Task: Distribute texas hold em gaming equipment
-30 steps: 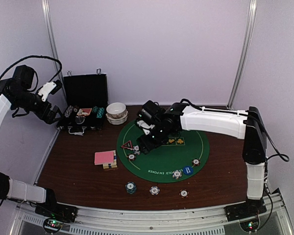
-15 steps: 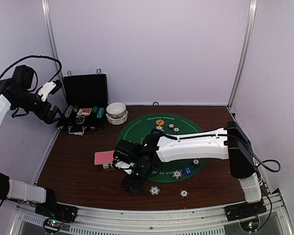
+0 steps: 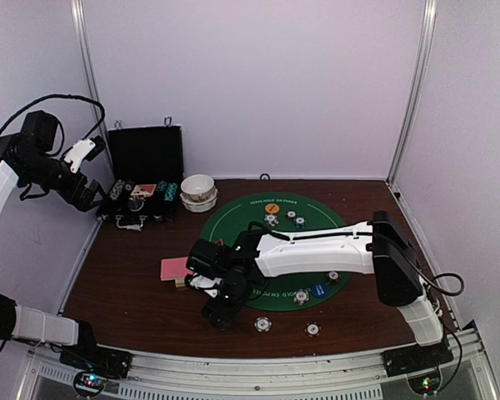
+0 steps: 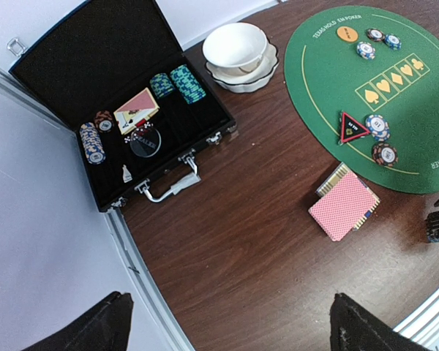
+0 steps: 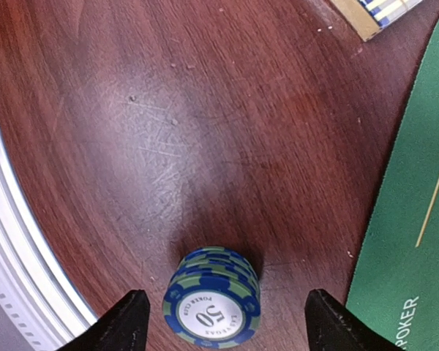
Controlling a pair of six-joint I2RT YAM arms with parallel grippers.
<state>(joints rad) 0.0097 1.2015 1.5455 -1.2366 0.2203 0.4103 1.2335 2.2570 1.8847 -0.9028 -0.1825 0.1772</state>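
One blue chip stack (image 5: 212, 303) stood on the counter (image 5: 168, 110) near its front edge, between the open jaws of the right gripper (image 3: 217, 315), touching neither. Any closing should probably come centred and low, lest chips shear off. Farther back lay the cards (image 4: 344, 207). The left gripper (image 4: 232, 323) hung open and empty near the case (image 4: 124, 117).

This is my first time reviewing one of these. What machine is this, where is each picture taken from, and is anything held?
Two robot arms stand at the near edge of a table. One camera looks from above; the other two ride the wrists. On the table: a green mat, an open black case, white bowls, pink-backed cards, poker chips. The left gripper, a two-finger claw, hangs open and empty. The right gripper stands open around a blue chip stack, gripping nothing.
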